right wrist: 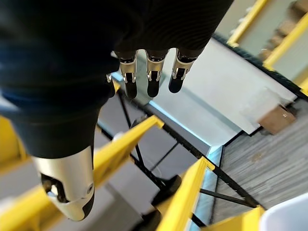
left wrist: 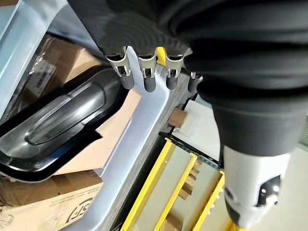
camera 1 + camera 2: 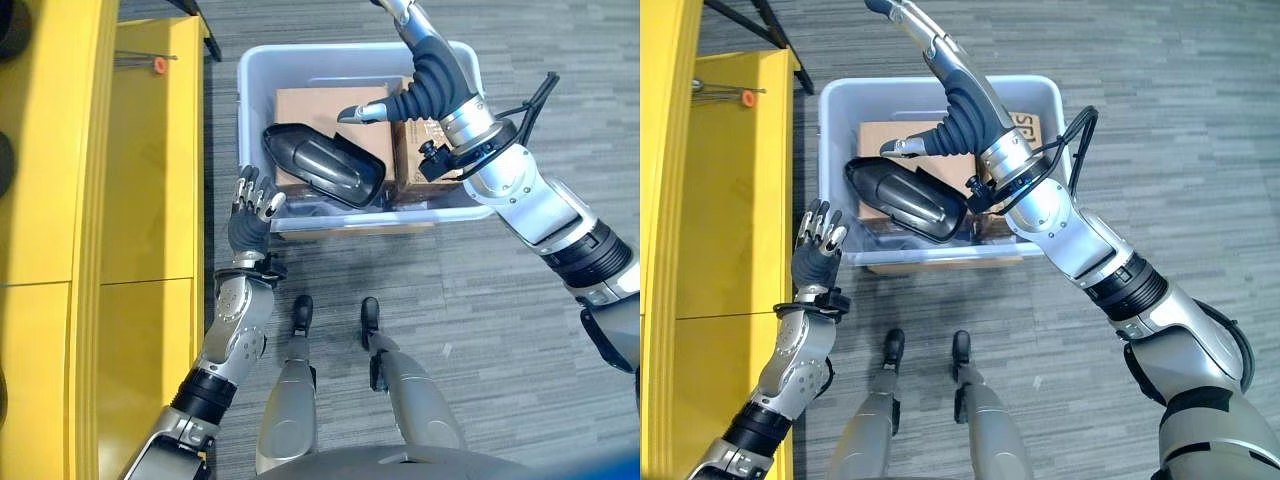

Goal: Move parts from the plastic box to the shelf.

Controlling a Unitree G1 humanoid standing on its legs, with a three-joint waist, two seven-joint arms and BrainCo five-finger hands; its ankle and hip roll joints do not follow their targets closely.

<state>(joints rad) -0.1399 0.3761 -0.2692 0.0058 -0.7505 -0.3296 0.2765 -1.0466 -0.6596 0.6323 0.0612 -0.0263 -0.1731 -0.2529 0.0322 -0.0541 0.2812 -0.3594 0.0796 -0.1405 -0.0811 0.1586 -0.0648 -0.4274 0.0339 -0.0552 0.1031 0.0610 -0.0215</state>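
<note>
Grey carpet floor, w/ a yellow shelf along the robot's left and a pale plastic box straight ahead. Inside the box: brown cardboard cartons and a black moulded part lying across them, one end near the box's front wall.

Left hand hovers just outside the box's front-left corner, fingers straight and spread, holding nothing, not touching the part. Right hand is raised over the box, fingers extended toward the far side, thumb sticking out above the part; also empty.

Nothing moved to the shelf yet, judging by how things lie.

Risks: the part is long and glossy, so a one-hand grab at its end could let it tip or slip back. Left fingers may catch the box rim on the way in and shove the box.
</note>
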